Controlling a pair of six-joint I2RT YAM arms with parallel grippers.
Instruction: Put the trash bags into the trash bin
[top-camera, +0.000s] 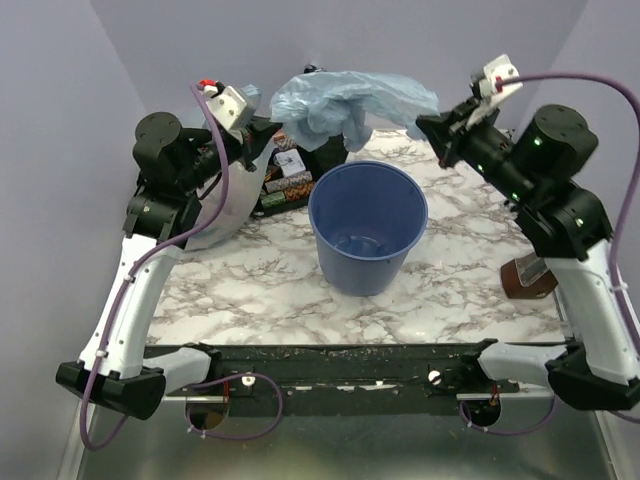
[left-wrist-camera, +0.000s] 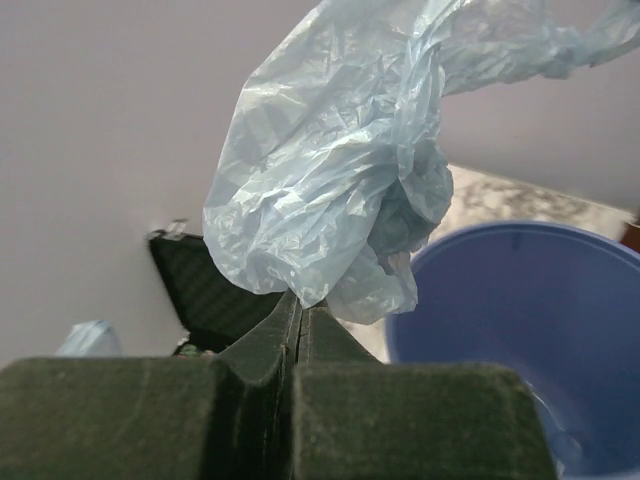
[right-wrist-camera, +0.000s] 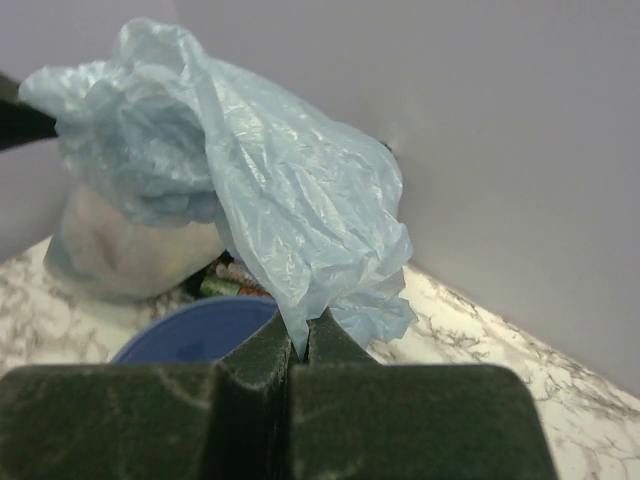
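A crinkly light-blue trash bag (top-camera: 345, 103) hangs in the air above and behind the blue trash bin (top-camera: 367, 225), stretched between both grippers. My left gripper (top-camera: 272, 128) is shut on the bag's left end; the left wrist view shows the film (left-wrist-camera: 335, 180) pinched at the fingertips, with the bin (left-wrist-camera: 520, 330) below to the right. My right gripper (top-camera: 425, 125) is shut on the bag's right end; the right wrist view shows the film (right-wrist-camera: 290, 220) pinched between the fingers, with the bin's rim (right-wrist-camera: 190, 330) below.
An open black case of chips (top-camera: 290, 170) stands behind the bin at the left. A bulging clear bag (right-wrist-camera: 120, 245) sits by the back wall. A brown object (top-camera: 528, 277) lies at the table's right edge. A black rail (top-camera: 340, 365) runs along the near edge.
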